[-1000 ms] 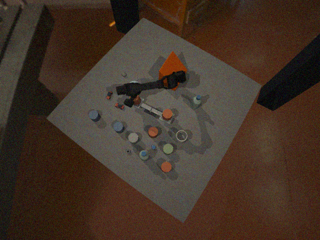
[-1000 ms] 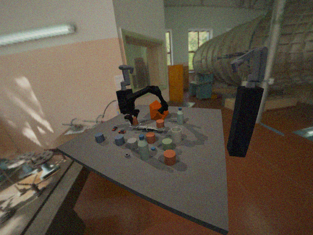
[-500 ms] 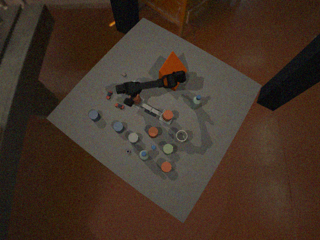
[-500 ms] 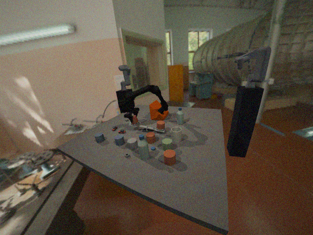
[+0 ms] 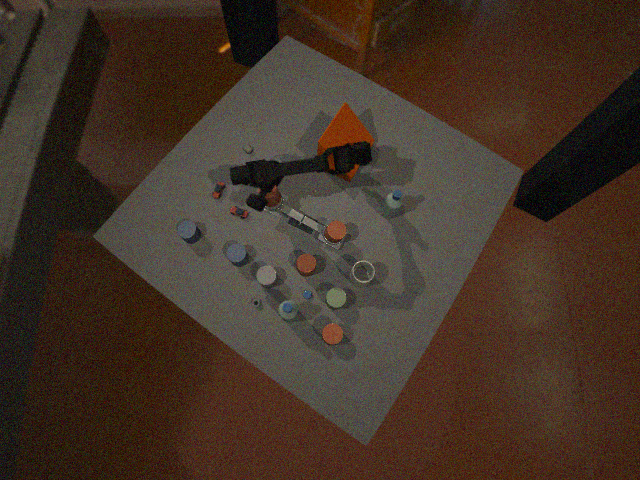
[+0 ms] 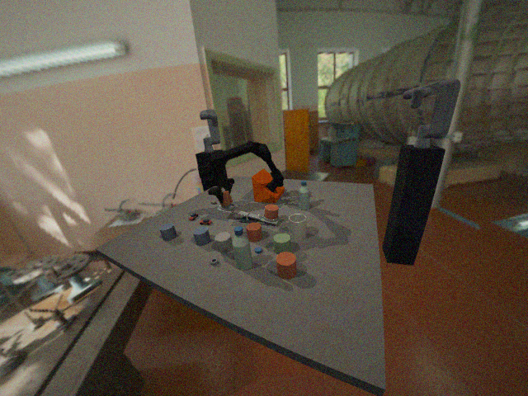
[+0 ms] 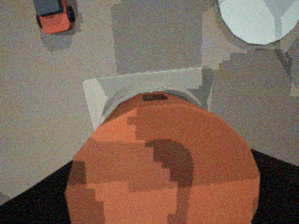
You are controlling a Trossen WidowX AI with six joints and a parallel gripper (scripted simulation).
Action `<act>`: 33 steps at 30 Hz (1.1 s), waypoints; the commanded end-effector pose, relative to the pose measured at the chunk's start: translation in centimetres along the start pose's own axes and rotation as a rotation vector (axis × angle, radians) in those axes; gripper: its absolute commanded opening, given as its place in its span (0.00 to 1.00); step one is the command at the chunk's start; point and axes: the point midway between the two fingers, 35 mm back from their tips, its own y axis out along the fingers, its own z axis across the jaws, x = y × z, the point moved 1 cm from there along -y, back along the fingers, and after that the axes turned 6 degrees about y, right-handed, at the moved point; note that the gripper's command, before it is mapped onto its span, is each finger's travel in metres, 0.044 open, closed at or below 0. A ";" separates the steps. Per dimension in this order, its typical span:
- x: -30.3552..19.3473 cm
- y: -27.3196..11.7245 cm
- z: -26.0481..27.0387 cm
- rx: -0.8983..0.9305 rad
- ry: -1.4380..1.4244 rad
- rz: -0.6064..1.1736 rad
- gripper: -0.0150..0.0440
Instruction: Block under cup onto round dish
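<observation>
My gripper (image 5: 266,197) (image 6: 223,197) is shut on an orange cup (image 5: 273,199) (image 6: 227,199) (image 7: 163,163) at the left end of the small balance (image 5: 296,215) (image 6: 245,214). In the wrist view the cup fills the lower middle, over the pale pan (image 7: 93,104); whether it touches the pan is unclear. The balance slopes down to the other end, where the second orange cup (image 5: 336,230) (image 6: 271,211) stands upright. The round dish (image 7: 259,19) is pale and lies at the upper right in the wrist view; in the top view the arm hides it. No block is visible.
Two toy cars (image 5: 219,190) (image 5: 239,211) lie left of the balance. Several coloured cylinders, a bottle (image 5: 287,310) (image 6: 242,251) and a clear glass (image 5: 353,271) stand in front. Another bottle (image 5: 394,199) (image 6: 304,196) stands right; a large orange object (image 5: 345,124) (image 6: 261,187) stands behind.
</observation>
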 end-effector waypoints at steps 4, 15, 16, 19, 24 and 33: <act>0.6 -1.6 0.1 0.020 -0.008 -0.023 0.25; 0.5 -3.0 -0.1 0.020 -0.007 -0.023 0.25; 0.5 -3.2 -0.1 0.020 -0.007 -0.023 0.25; 0.5 -3.5 -0.2 0.019 -0.007 -0.023 0.25; 0.4 -4.2 -0.3 0.019 -0.007 -0.023 0.25; 0.3 -5.3 -0.5 0.019 -0.007 -0.022 0.25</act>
